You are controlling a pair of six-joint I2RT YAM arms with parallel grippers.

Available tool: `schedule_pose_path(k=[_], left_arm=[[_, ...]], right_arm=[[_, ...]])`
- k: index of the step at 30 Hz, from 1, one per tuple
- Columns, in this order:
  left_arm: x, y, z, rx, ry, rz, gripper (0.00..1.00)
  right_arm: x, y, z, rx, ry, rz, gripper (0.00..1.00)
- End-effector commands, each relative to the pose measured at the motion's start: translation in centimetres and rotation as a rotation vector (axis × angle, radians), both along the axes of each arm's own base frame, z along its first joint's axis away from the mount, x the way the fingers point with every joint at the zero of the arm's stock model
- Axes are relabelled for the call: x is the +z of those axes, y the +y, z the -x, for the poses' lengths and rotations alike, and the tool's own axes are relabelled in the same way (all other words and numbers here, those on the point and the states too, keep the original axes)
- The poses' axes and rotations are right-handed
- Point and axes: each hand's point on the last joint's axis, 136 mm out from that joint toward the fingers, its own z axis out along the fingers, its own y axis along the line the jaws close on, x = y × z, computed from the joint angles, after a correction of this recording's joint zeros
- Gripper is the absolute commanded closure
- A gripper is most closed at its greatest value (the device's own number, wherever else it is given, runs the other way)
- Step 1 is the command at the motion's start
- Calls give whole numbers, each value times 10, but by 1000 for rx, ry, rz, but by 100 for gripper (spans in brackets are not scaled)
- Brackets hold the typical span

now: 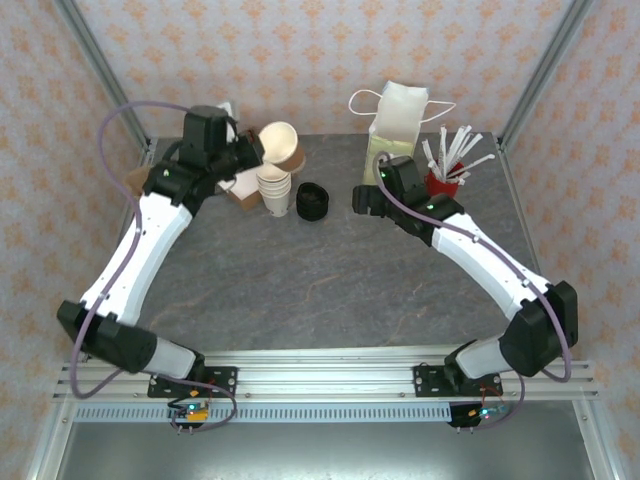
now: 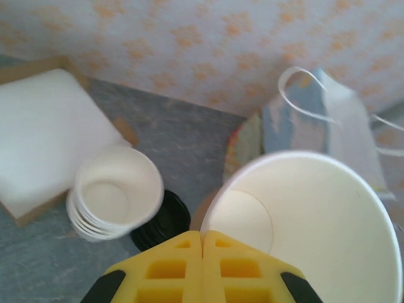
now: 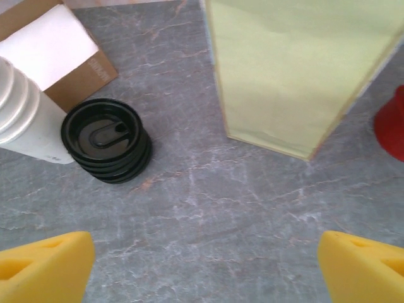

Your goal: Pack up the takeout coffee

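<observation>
L wrist view, btm ctr: left gripper [image 2: 202, 243], yellow fingers [image 2: 170, 268] pressed together w/ no gap, nipping the near rim of the coffee cup [image 2: 315, 214]. The cup takes up the btm right of frame, mouth toward cam, no lid on, inside cream and empty. Stack of lidless cups [image 2: 113, 199] at mid left, and black lids [image 2: 161, 230] peek out just below-right of it. Box of white napkins [image 2: 44, 132] at upper left. Paper bag [image 2: 341, 120] w/ white handles at upper right, blurred.

Top view: left gripper [image 1: 252, 150] is upper left of ctr. It holds the coffee cup [image 1: 280, 143] tilted, off the table [image 1: 330, 290], just above the cup stack [image 1: 275, 190]. Lid pile [image 1: 313, 200] is just right of the stack. Right gripper [image 1: 365, 198] sits right of the lids, near the foot of the bag [image 1: 400, 120]. Red holder [image 1: 440, 183] w/ white sticks is right of the bag.

R wrist view: right gripper [image 3: 203, 262] has its fingers [image 3: 44, 265] spread wide at the btm corners, only bare stone btwn them. Lids [image 3: 106, 140] at mid left, touching the cup stack [image 3: 25, 120]. Bag [image 3: 297, 69] fills the upper right, red holder [image 3: 391, 123] at the right edge.
</observation>
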Motion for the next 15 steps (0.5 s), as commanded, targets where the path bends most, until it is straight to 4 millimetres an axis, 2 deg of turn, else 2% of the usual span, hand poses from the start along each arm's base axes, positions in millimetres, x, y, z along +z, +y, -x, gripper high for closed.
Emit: schedule_pose_path(k=[1,6,11,15], left_arm=[[-44,-27,26,-85,69,-55,100],[-115,-81,68,-227,162,-148,100],[-169,-109,88,-284,210,-204,100],[-204,-119,96,-298,236,-264,100]], right_arm=[[19,-33,9,-58,-24,9,8],[4,-57,15,-114,10,1,8],[-15,-60,16,-128,53,20,8],[-26,-61,16,-137,78,34,8]])
